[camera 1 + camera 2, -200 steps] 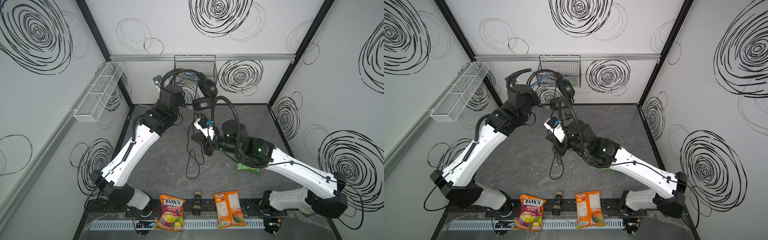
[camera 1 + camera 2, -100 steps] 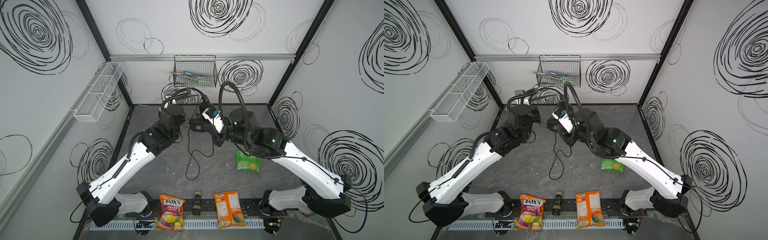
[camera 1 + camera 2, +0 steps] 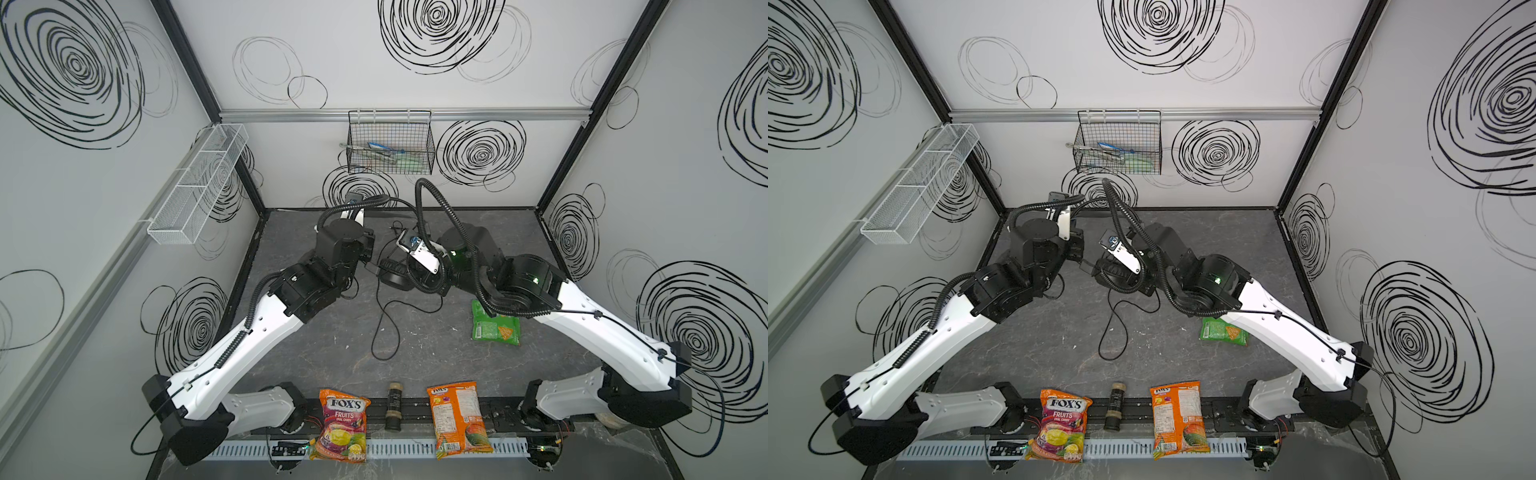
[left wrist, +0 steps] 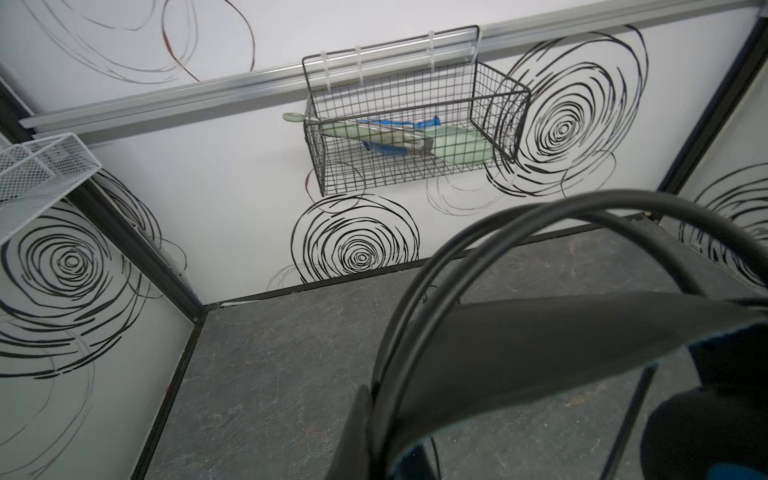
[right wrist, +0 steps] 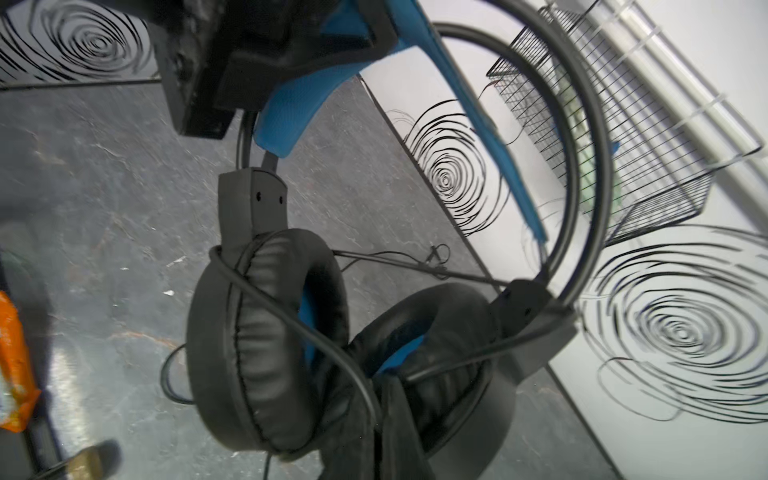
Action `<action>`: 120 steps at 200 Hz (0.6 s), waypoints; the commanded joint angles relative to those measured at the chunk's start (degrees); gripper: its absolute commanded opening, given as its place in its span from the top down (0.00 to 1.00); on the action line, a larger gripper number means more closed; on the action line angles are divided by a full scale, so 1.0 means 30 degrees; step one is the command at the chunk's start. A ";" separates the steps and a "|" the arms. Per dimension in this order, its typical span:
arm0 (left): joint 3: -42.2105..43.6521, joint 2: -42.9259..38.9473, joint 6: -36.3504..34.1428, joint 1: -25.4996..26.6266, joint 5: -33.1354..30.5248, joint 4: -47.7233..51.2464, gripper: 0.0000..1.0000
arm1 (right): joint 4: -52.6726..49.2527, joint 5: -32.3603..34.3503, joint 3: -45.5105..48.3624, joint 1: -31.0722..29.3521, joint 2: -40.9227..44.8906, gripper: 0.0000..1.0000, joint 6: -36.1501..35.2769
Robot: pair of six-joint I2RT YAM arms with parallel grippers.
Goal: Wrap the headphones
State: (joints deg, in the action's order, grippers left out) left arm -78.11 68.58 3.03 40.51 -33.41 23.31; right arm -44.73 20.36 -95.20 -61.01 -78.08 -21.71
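Betw. L claw (image 3: 367, 266) & R claw (image 5: 386, 424): headphones (image 5: 266, 332)

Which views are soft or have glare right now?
Left wrist view: the headphones sit right at the lens and are out of focus, while the wire basket behind them is sharp. Right wrist view: the ear pads are crisp, the orange bag at the edge is smeared, and a bright sheen lies on the floor. Both top views: evenly lit and sharp.
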 commanded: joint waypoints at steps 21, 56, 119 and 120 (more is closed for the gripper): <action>-0.0288 -0.1280 -0.1226 -0.0176 0.2743 0.0781 1.00 | 0.3225 0.6600 0.1433 -0.1358 0.1173 1.00 -0.3837; -0.0313 -0.1677 -0.1019 -0.0861 0.4696 0.1131 1.00 | 0.5932 0.9134 0.3281 -0.2172 0.1948 0.92 -0.5886; -0.0809 -0.2556 -0.2124 -0.1082 0.5306 0.2311 1.00 | 1.1177 1.0785 0.5349 -0.1933 0.3414 0.74 -0.9235; -0.0819 -0.2556 -0.2123 -0.1082 0.5306 0.2339 1.00 | 1.1213 1.0745 0.5343 -0.1931 0.3413 0.74 -0.9231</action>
State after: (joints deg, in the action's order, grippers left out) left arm -78.11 63.70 -2.00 37.87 -19.99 31.64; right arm -20.40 47.92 -78.85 -67.33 -70.35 -45.30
